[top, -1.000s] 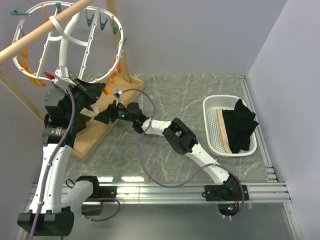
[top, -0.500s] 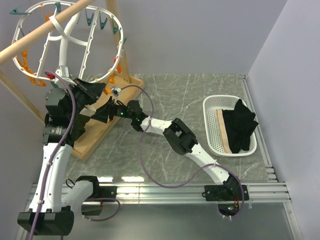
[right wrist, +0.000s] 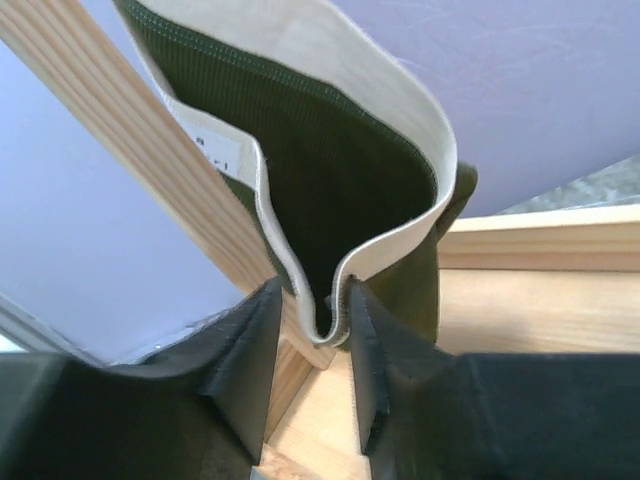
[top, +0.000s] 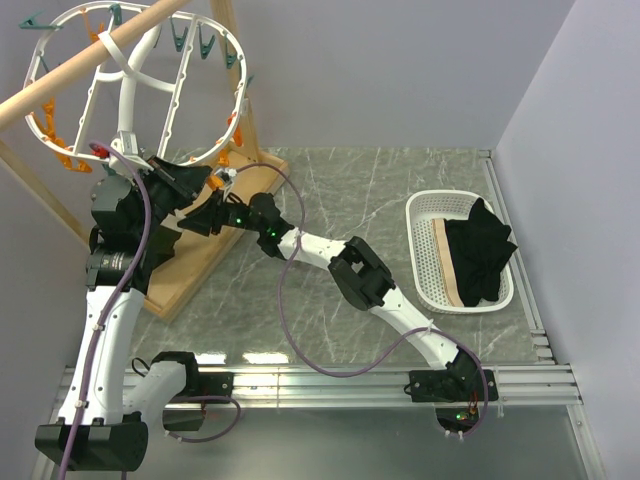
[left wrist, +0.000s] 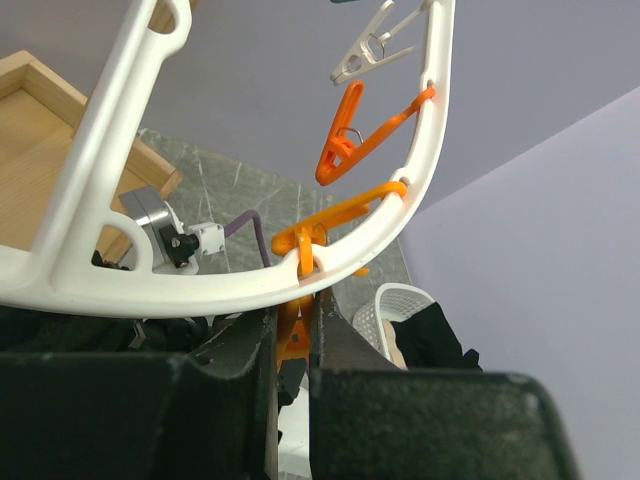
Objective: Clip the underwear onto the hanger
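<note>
The hanger [top: 130,90], a white oval frame with teal and orange clothespins, hangs from the wooden pole at the top left. My left gripper [top: 172,183] is just under its lower rim [left wrist: 200,290] and is shut on an orange clothespin [left wrist: 293,335] that hangs from the rim. My right gripper [top: 207,214] is right beside the left one, over the wooden base. It is closing on a fold of the underwear [right wrist: 330,170], olive green with a pale lining, which stands up from the jaws. In the top view the underwear is hard to tell apart from the dark grippers.
The wooden stand has a base tray [top: 215,255], an upright [top: 245,110] and a slanted pole [top: 90,65]. A white basket [top: 425,205] at the right holds a black garment [top: 480,250] and a tan cloth [top: 452,265]. Purple walls close the back and right.
My right gripper has moved up and to the left toward the underwear, closer to my left gripper and the hanger's lower rim. The left arm has stayed in place.
</note>
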You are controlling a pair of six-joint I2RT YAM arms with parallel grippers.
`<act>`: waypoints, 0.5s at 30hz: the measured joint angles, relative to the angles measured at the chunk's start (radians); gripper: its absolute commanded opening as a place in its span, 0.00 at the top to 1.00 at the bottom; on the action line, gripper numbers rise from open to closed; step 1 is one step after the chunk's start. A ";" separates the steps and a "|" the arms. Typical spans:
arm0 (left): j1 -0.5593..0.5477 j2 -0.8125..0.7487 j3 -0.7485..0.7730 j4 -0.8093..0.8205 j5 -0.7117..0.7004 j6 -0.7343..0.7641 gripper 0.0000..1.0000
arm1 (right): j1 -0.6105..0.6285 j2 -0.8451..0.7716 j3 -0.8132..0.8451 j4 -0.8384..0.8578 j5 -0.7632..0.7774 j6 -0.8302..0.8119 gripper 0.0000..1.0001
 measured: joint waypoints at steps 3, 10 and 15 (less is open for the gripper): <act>0.000 0.000 0.000 0.000 0.000 0.000 1.00 | -0.002 0.000 0.012 -0.016 0.005 -0.011 0.89; 0.000 0.000 0.000 -0.001 -0.001 0.005 1.00 | -0.002 -0.018 -0.044 0.003 0.010 -0.032 1.00; -0.001 0.000 0.000 -0.005 -0.007 0.018 1.00 | -0.006 -0.117 -0.259 0.004 0.025 -0.096 1.00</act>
